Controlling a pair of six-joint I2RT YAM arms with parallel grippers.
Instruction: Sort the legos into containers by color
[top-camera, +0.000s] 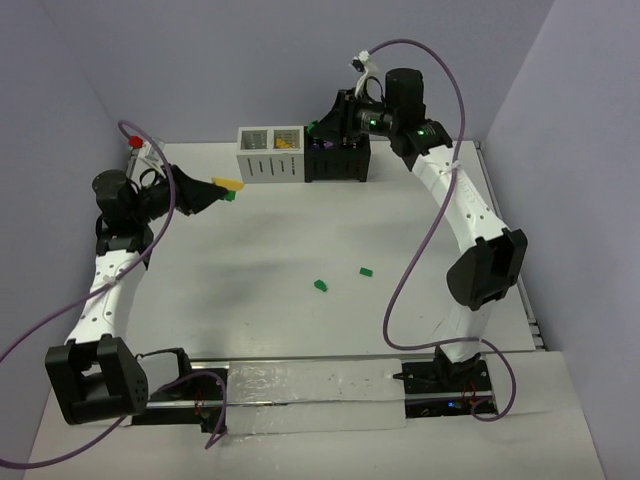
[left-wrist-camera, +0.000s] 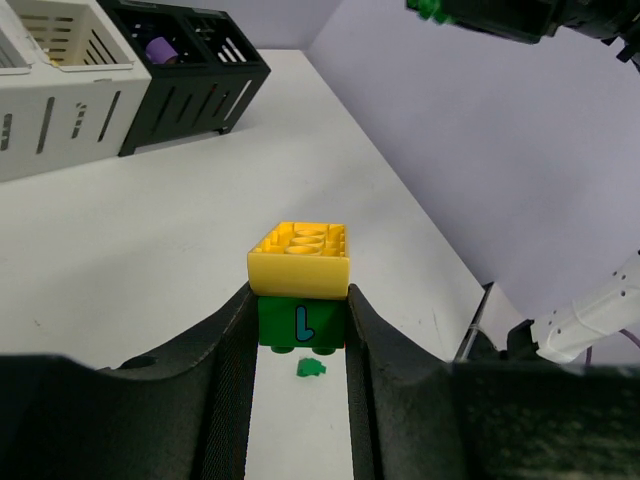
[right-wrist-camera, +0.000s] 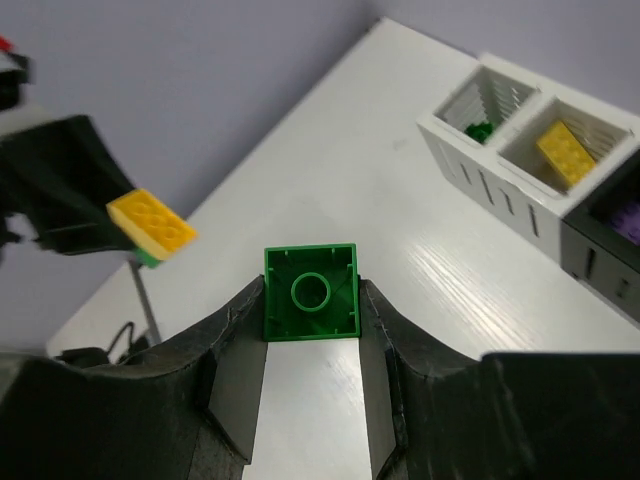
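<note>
My left gripper (top-camera: 222, 187) is shut on a small stack (left-wrist-camera: 300, 290), a yellow brick on a green brick marked "L", held in the air left of the bins. My right gripper (right-wrist-camera: 311, 300) is shut on a green brick (right-wrist-camera: 311, 292), underside toward the camera, held high by the bins' front (top-camera: 318, 128). The white two-compartment bin (right-wrist-camera: 455, 150) holds a green brick (right-wrist-camera: 480, 128) on its left and a yellow brick (right-wrist-camera: 565, 150) on its right. The black bin (top-camera: 338, 160) joins it on the right, with a purple piece (left-wrist-camera: 160, 48) inside.
Two loose green bricks lie mid-table (top-camera: 320, 286) (top-camera: 366, 271); one shows below the left gripper's jaws (left-wrist-camera: 311, 368). Purple cables loop from both arms. Walls close in the table at the back and sides.
</note>
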